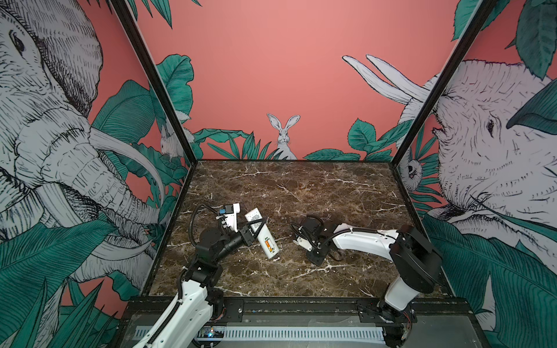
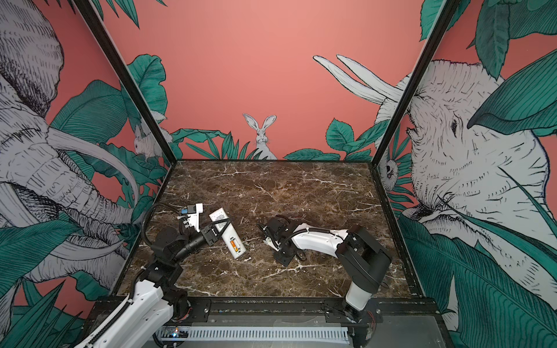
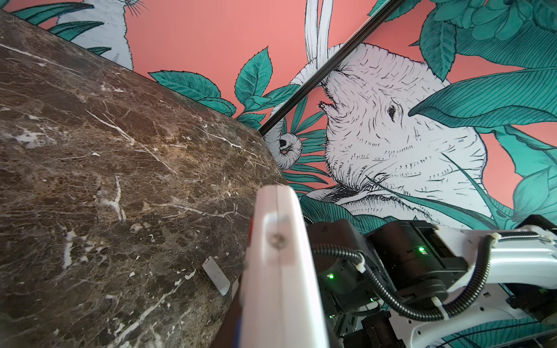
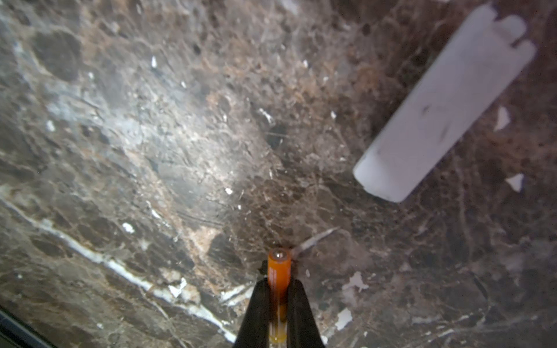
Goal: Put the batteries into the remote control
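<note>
Our left hand (image 1: 259, 225) is gripping the remote (image 1: 262, 238), where we are seeing one battery (image 1: 270, 246) seated; our right hand (image 4: 278, 289) is pinching the other battery (image 4: 279, 266).

Dark brown marble table (image 1: 301, 186), white veining. Coral-pink walls (image 1: 271, 60) on three sides: elephant (image 1: 45, 135), rabbit (image 1: 283, 132), green leaf prints (image 1: 177, 78). Black corner posts (image 1: 158, 90). Even lighting.

Far marble table (image 1: 301, 186) wide open — loose cover (image 4: 443, 105) just beside our right hand
</note>
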`<action>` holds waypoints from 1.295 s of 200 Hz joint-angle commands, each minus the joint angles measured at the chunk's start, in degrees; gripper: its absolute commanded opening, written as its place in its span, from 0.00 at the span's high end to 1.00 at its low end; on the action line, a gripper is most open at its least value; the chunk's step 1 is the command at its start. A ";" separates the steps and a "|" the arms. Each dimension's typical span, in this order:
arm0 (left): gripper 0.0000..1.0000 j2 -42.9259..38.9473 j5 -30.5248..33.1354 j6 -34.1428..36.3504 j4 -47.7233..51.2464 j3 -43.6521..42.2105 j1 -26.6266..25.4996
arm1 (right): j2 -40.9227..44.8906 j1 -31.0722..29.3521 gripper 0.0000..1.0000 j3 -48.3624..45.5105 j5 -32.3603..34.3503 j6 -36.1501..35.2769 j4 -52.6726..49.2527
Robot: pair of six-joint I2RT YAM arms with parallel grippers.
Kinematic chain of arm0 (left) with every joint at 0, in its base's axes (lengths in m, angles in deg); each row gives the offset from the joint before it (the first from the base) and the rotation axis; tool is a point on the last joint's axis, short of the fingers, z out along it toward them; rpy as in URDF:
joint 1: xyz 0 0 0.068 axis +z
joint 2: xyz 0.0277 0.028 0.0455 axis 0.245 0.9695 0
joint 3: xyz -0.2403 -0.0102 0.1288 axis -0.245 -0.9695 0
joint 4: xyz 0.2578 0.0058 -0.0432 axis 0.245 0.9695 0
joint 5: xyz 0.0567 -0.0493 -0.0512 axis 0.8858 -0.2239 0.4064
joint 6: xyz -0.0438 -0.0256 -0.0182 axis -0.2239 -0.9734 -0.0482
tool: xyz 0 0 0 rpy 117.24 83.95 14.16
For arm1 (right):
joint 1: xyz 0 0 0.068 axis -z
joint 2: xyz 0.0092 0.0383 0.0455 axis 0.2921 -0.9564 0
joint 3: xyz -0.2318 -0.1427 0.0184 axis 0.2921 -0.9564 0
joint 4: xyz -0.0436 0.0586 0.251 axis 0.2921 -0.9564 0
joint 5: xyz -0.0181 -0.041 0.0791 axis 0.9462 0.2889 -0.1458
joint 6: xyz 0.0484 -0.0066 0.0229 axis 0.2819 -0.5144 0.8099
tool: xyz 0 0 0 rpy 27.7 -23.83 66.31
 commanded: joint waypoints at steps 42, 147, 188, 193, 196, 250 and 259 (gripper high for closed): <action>1.00 -1.99 0.58 0.43 1.38 -0.54 0.63 | -2.55 -0.85 0.91 3.63 -1.33 -4.70 -4.94; 1.00 -0.63 -0.31 1.65 0.63 -0.19 1.35 | 0.39 -1.01 0.64 4.01 1.09 -1.35 -4.92; 1.00 0.11 -0.62 2.11 -0.73 -0.36 1.73 | 7.41 -1.75 0.52 4.10 3.21 6.22 -4.69; 1.00 0.32 -0.74 2.11 -1.06 -0.39 1.81 | 8.71 -1.81 0.51 4.00 3.62 7.95 -4.43; 1.00 0.42 -0.79 2.11 -1.20 -0.43 1.83 | 9.30 -1.75 0.50 3.92 3.86 9.44 -4.25; 1.00 0.52 -1.61 2.45 -2.65 -0.63 2.50 | 20.30 -1.85 0.35 0.02 4.01 38.56 0.15; 1.00 0.48 -1.65 2.44 -2.96 -0.75 2.56 | 22.40 -1.89 0.32 -0.68 4.44 44.03 1.45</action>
